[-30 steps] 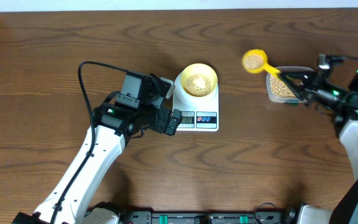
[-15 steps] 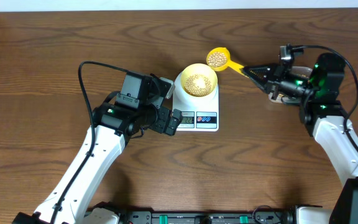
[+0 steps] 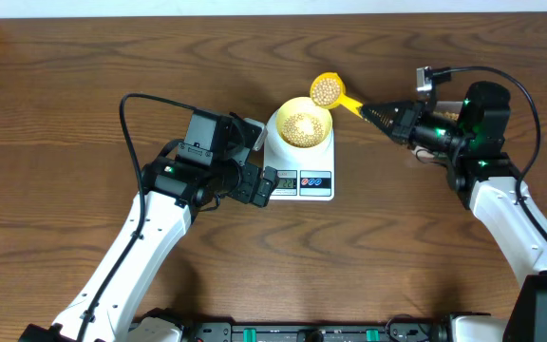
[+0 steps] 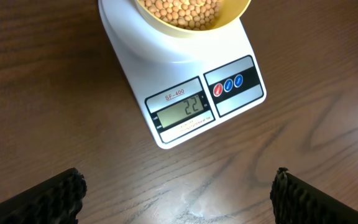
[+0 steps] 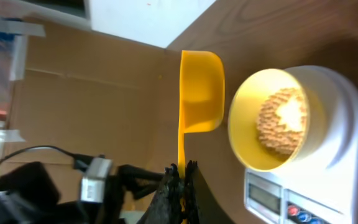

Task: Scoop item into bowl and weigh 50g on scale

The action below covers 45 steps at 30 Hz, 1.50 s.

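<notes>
The pale-yellow bowl (image 3: 302, 123) stands on the white scale (image 3: 300, 180) and holds beige beans (image 3: 301, 124). The display reads 22 in the left wrist view, where the scale (image 4: 185, 81), the bowl (image 4: 232, 15) and the beans (image 4: 179, 11) all show. My right gripper (image 3: 376, 113) is shut on the handle of a yellow scoop (image 3: 327, 89). The scoop is full of beans and hangs level just past the bowl's far right rim. In the right wrist view the scoop (image 5: 201, 87) sits beside the bowl (image 5: 247, 143), gripper (image 5: 182, 177) clamped on the handle. My left gripper (image 3: 266, 185) (image 4: 179, 199) stands open at the scale's front left, holding nothing.
A clear tub (image 3: 414, 152) is mostly hidden under my right arm. A black cable (image 3: 126, 123) loops off the left arm. Bare wooden table (image 3: 397, 256) lies in front of the scale. Cardboard (image 5: 73, 99) stands behind the table in the right wrist view.
My right gripper has carried the loaded scoop leftward from over the tub to the bowl's far right rim. The left arm has not moved.
</notes>
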Each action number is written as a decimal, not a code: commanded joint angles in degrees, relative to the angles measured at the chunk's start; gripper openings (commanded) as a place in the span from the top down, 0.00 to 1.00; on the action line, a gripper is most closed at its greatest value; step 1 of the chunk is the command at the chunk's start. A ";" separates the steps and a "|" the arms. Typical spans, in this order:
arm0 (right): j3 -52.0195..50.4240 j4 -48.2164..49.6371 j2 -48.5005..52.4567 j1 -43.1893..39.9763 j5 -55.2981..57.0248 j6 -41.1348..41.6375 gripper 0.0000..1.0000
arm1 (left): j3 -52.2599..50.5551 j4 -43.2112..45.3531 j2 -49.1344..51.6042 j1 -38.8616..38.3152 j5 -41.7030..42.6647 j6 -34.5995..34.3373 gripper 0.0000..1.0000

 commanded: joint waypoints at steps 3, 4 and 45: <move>0.33 -2.23 0.28 0.35 3.10 -9.09 0.99 | 0.35 0.04 0.44 -0.02 0.24 0.94 0.03; 0.33 -2.23 0.28 0.35 3.08 -9.86 0.99 | 0.35 0.04 0.44 -0.02 0.24 0.94 0.03; 0.33 -8.87 0.28 16.72 31.45 -54.14 0.99 | 0.35 0.04 0.44 -0.02 0.24 0.94 0.03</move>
